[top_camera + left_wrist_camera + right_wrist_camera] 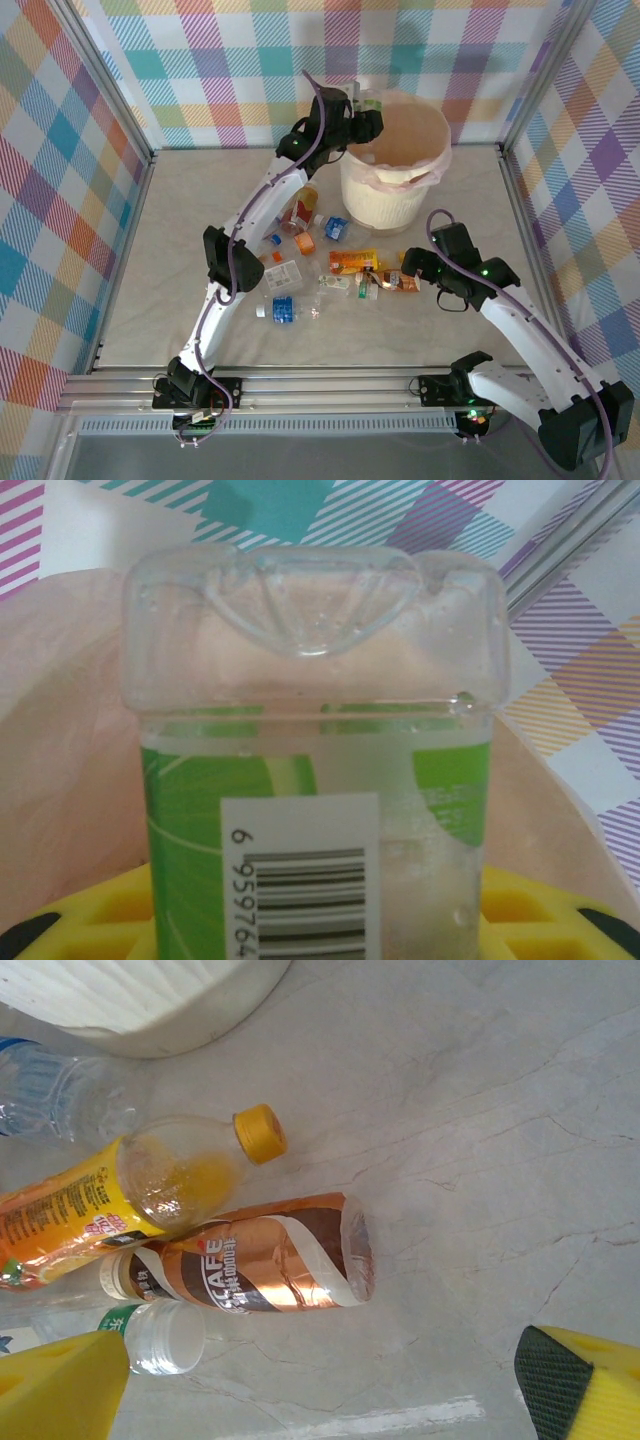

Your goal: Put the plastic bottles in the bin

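Observation:
My left gripper (pixel 365 112) is raised at the left rim of the bin (pixel 440 150), a cream pail with a pinkish liner. In the left wrist view a clear bottle with a green label (pixel 315 780) stands between the yellow fingers (pixel 100 910), bottom end up, with the liner (pixel 60 730) behind it. Several more plastic bottles (pixel 352 261) lie on the table in front of the bin. My right gripper (pixel 412 268) hovers open at the right end of that pile. Its wrist view has a brown coffee bottle (pixel 265 1260) and an orange bottle (pixel 120 1200) just beyond the fingers (pixel 60 1385).
A clear bottle with a white cap (pixel 150 1335) lies beside the right gripper's left finger. A blue-labelled bottle (pixel 50 1090) rests against the bin's base (pixel 150 1000). Checked cloth walls and metal posts (pixel 510 150) ring the beige table (pixel 150 300).

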Tool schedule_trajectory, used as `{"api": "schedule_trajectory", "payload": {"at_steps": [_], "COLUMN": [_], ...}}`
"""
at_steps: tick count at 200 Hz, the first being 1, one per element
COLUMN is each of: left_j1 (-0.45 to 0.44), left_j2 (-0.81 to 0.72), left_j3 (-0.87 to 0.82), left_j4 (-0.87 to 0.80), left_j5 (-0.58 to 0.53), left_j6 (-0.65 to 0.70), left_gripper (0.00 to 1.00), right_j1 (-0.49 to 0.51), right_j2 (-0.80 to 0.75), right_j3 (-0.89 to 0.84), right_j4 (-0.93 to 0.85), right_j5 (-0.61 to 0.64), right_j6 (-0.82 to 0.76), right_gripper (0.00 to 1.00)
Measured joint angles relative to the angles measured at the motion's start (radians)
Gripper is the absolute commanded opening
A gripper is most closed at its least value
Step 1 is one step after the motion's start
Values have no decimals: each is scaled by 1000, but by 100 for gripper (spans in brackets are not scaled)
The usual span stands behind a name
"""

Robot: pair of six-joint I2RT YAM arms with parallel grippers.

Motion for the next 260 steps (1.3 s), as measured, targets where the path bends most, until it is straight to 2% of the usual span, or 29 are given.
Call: {"api": "schedule_trajectory", "payload": {"at_steps": [32, 61, 109, 164, 206, 260], "left_j1": [0, 2, 4, 10, 11, 15], "left_j2": [3, 3, 13, 16, 5, -137], "left_j3": [4, 8, 24, 38, 38, 38], "left_j4": [11, 30, 52, 47, 20, -120], "left_j5": [8, 13, 14, 15, 21, 8], "left_j6": [-2, -10, -19, -26, -24, 17], "left_gripper": [62, 80, 97, 100, 100, 100], "right_j1": [0, 0, 0, 0, 0, 25], "right_j2": [19, 24, 24, 36, 106, 119], "right_j3": [-5, -7, -11, -11, -11, -11], "right_j4": [8, 16, 23, 39, 50, 87], "right_j5": [0, 0, 0, -25, -91, -179], "right_j6": [0, 0, -2, -25, -77, -115], "right_gripper": [100, 100, 100, 100, 100, 100]}}
